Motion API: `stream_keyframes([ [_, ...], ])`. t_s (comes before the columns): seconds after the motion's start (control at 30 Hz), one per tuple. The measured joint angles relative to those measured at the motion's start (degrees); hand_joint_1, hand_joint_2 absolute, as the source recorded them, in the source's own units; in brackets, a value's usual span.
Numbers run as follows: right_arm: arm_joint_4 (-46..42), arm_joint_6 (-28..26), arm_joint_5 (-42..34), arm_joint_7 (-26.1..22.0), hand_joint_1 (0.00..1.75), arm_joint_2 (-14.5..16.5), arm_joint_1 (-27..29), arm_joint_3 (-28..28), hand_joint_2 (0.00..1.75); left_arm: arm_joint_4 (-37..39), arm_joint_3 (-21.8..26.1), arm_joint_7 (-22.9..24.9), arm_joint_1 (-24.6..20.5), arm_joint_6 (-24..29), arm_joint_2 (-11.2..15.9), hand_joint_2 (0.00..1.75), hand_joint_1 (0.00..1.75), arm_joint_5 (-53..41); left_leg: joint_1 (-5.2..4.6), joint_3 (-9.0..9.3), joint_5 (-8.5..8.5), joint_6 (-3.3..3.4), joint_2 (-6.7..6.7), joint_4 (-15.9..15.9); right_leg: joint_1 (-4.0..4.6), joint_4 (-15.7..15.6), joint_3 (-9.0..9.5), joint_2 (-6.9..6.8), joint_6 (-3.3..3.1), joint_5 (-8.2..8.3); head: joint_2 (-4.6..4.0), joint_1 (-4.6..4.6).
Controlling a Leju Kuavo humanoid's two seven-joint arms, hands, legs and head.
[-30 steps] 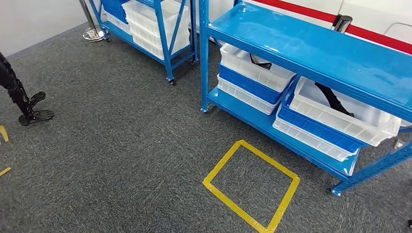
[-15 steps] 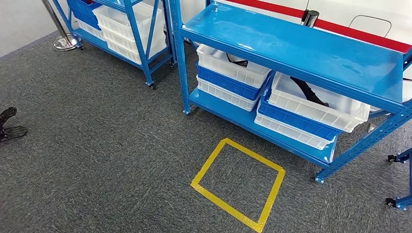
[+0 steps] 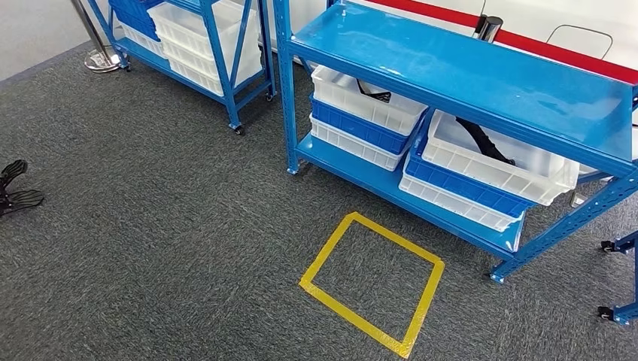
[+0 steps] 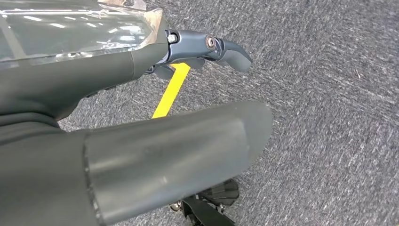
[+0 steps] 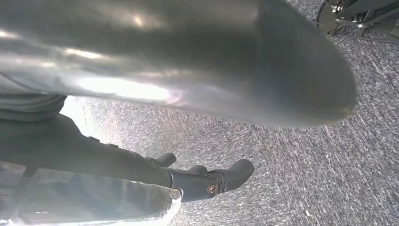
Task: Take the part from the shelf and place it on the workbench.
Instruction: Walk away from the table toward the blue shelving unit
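1. From the head view I see the blue shelf (image 3: 466,75) filling the upper right of the frame, its lower deck carrying stacked white and blue bins.
2. A dark part (image 3: 485,141) lies in the top white bin (image 3: 496,162) at right centre; another dark piece (image 3: 374,92) sits in the neighbouring white bin (image 3: 367,104) just left of it. I cannot tell from here which one the task means, nor their exact shape.
3. A yellow taped square (image 3: 372,282) marks the carpet in the lower middle of the frame, just in front of the shelf.
4. My left hand (image 4: 207,49) hangs over the carpet with its fingers loosely extended and nothing in them; a strip of yellow tape shows beyond it.
5. My right hand (image 5: 202,181) likewise hangs over bare carpet, fingers slack and apart, holding nothing.
6. No workbench surface appears in these views, so I cannot say whether a part already lies there.
7. My judgement: with both hands free and the shelf ahead, this fits either approaching to pick a part or standing here after one has been delivered. If a pick is due, it calls for stepping onto the square and reaching under the upper deck into a bin.
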Motion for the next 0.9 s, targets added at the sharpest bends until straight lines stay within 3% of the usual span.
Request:
stream_keyframes([
  [0.1, 0.0, 0.0, 0.02, 0.0, 0.0, -0.02, -0.01, 0.0, 0.0, 0.0, -0.03, 0.02, -0.1, 0.04, -0.05, 0.0, 0.0, 0.0, 0.58, 0.36, 0.75, 0.95, 0.33, -1.09, 0.09, 1.78, -0.93, -0.41, 0.25, -1.08, 0.0, 0.1],
  [0.2, 0.0, 0.0, 0.02, 0.0, 0.0, -0.07, -0.02, 0.0, 0.0, 0.0, -0.05, 0.04, -0.11, 0.04, -0.04, 0.0, 0.0, 0.0, 0.85, 0.33, 1.1, 1.31, 0.79, -1.47, 0.0, 11.3, -5.49, -0.83, -0.35, -5.6, 0.0, 0.34],
  [0.27, 0.0, 0.01, 0.04, 0.0, 0.0, -0.16, 0.06, 0.0, 0.0, 0.0, -0.07, 0.09, -0.1, 0.04, -0.04, 0.0, 0.0, 0.0, 0.87, 0.18, 1.12, 1.19, 0.97, -1.44, -0.1, 16.7, -7.98, -0.85, -0.09, -7.3, 0.0, 0.34],
  [0.3, 0.0, 0.01, 0.07, 0.0, 0.0, -0.2, 0.11, 0.0, 0.0, 0.0, -0.07, 0.17, -0.11, 0.02, -0.04, 0.0, 0.0, 0.0, 0.94, 0.16, 1.13, 1.04, 1.01, -1.42, -0.22, 16.78, -7.91, -0.88, 0.34, -7.04, 0.0, 0.34],
  [0.33, 0.0, 0.02, 0.09, 0.0, 0.0, -0.24, 0.15, 0.0, 0.0, 0.0, -0.08, 0.25, -0.12, -0.03, -0.04, 0.0, 0.0, 0.0, 1.06, 0.18, 1.12, 0.8, 1.03, -1.39, -0.41, 14.83, -6.81, -0.95, 0.9, -6.07, 0.0, 0.34],
  [0.4, 0.0, 0.03, 0.1, 0.0, 0.0, -0.28, 0.08, 0.0, 0.0, 0.02, -0.1, 0.43, -0.18, -0.16, 0.02, 0.0, 0.0, -0.02, 1.29, 0.25, 0.96, -0.02, 1.05, -1.15, -0.91, 6.97, -2.6, -1.43, 2.0, -3.34, 0.0, 0.42],
  [0.43, 0.0, 0.05, 0.1, 0.01, 0.0, -0.26, 0.0, 0.0, 0.0, 0.04, -0.13, 0.51, -0.22, -0.21, 0.1, 0.0, 0.0, -0.04, 1.28, 0.29, 0.75, -0.54, 1.07, -0.95, -0.9, 3.64, -0.92, -1.56, 2.02, -2.35, 0.0, 0.5],
  [0.5, 0.0, 0.13, 0.35, 0.02, 0.0, -0.15, -0.12, 0.01, 0.0, 0.08, -0.2, 0.82, -0.45, 0.11, 0.12, 0.0, 0.0, -0.07, 1.11, 0.42, 0.41, -1.48, 1.11, -0.77, -0.63, 0.97, 0.33, -1.65, 0.92, -1.8, 0.0, 0.5],
  [0.57, 0.0, 0.37, 1.28, 0.02, 0.0, -0.11, -0.13, 0.17, 0.0, 0.05, -0.24, 2.36, -1.38, 1.99, -0.81, 0.0, 0.0, 0.12, 1.28, 0.55, 0.27, -2.07, 1.05, -0.83, -0.46, 0.96, 0.47, -1.51, -0.51, -1.76, 0.0, 0.32],
  [0.63, 0.0, 0.59, 2.26, 0.01, 0.0, -0.03, -0.16, 0.51, 0.0, -0.01, -0.22, 4.64, -3.25, 4.7, -2.31, 0.0, 0.0, 0.42, 1.63, -0.26, -0.94, -2.46, 0.99, 1.02, -0.54, 0.89, 0.83, -1.57, -1.52, -1.71, 0.0, 0.24],
  [0.73, 0.0, 0.61, 2.72, -0.04, 0.0, 0.15, -0.28, 0.84, 0.0, -0.26, -0.21, 5.93, -5.41, 6.18, -4.02, 0.0, 0.0, 0.51, 1.73, -5.35, -5.7, -2.76, 0.93, 11.28, -0.11, 0.88, 1.17, -1.61, -2.63, -1.9, 0.0, 0.16],
  [0.77, 0.0, 0.61, 2.8, -0.08, 0.0, 0.19, -0.25, 0.92, 0.0, -0.36, -0.21, 5.93, -5.63, 6.2, -4.36, 0.0, 0.0, 0.5, 1.72, -7.15, -6.51, -2.73, 0.92, 14.48, 0.13, 0.88, 1.33, -1.5, -2.87, -2.04, 0.0, 0.15],
  [0.8, 0.0, 0.61, 2.85, -0.1, 0.0, 0.22, -0.18, 0.98, 0.0, -0.43, -0.21, 5.85, -5.73, 6.18, -4.58, 0.0, 0.0, 0.51, 1.7, -8.23, -6.26, -2.58, 0.92, 15.98, 0.37, 0.89, 1.57, -1.32, -3.09, -2.21, 0.0, 0.15],
  [0.83, 0.0, 0.6, 2.89, -0.13, 0.0, 0.23, -0.09, 1.04, 0.0, -0.48, -0.21, 5.75, -5.77, 6.16, -4.73, 0.0, 0.0, 0.51, 1.64, -8.27, -4.85, -2.28, 0.91, 15.26, 0.59, 0.89, 1.92, -1.09, -3.25, -2.41, 0.0, 0.15],
  [0.9, 0.0, 0.59, 2.92, -0.16, 0.0, 0.28, 0.04, 1.09, 0.0, -0.48, -0.21, 5.54, -5.88, 6.12, -4.77, 0.0, 0.0, 0.52, 1.27, -5.81, -0.32, -1.15, 0.75, 8.54, 0.9, 0.85, 2.69, -0.68, -3.37, -2.93, 0.0, 0.15],
])
